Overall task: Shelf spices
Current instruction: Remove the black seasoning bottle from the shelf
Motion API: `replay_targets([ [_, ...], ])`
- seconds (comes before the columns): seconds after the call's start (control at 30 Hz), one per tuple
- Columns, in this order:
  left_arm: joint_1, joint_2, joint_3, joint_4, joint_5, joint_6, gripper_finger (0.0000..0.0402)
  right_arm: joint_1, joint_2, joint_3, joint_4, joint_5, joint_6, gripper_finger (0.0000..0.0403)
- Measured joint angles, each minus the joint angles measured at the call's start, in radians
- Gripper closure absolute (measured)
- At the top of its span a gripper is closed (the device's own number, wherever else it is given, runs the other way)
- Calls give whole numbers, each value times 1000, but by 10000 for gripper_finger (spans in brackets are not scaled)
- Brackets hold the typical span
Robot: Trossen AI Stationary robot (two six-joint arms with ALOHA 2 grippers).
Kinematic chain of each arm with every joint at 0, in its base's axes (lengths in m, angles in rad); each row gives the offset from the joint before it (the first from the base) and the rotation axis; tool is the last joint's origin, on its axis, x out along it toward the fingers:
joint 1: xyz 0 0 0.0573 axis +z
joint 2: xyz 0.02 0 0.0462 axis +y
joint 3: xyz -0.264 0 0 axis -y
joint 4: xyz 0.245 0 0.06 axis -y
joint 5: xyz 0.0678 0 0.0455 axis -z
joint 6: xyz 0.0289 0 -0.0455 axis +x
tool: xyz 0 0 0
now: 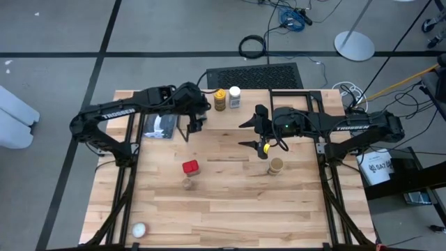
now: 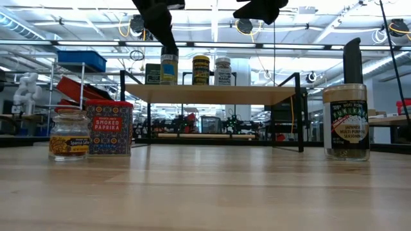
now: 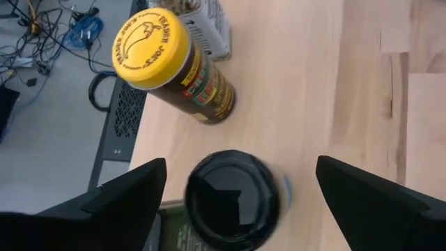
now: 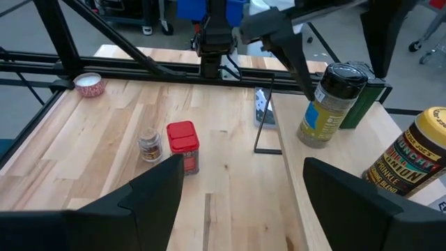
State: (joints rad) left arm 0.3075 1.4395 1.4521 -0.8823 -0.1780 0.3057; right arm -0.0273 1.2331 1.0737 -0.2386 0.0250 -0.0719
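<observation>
My left gripper (image 3: 233, 192) hangs over the shelf (image 2: 212, 94), fingers spread wide and holding nothing; a black-lidded jar (image 3: 233, 199) stands upright on the plank directly beneath the gap between them. Just beyond it stands the yellow-lidded jar (image 3: 174, 66), and past that the white-lidded jar (image 1: 235, 96), only partly in my wrist view. Beside the black-lidded jar is something dark green, perhaps the black square tin (image 2: 153, 74); I cannot be sure.

My right gripper (image 4: 240, 185) hovers over the shelf's other end, also open and empty. Down on the table (image 1: 230, 209) beyond it sit the red tin (image 1: 190, 167) and, just beside it, a small jar (image 1: 187, 183). The tan-lidded jar (image 1: 276, 166) stands near my right gripper.
</observation>
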Motion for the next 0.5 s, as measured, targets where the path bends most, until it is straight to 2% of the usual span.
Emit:
replay_targets([
  [0.13, 25, 0, 0, 1, 58, 16, 22, 0, 0, 0, -7, 0, 0, 122],
  [0.5, 46, -1, 0, -50, 78, 71, 22, 0, 0, 0, -26, 0, 0, 122],
])
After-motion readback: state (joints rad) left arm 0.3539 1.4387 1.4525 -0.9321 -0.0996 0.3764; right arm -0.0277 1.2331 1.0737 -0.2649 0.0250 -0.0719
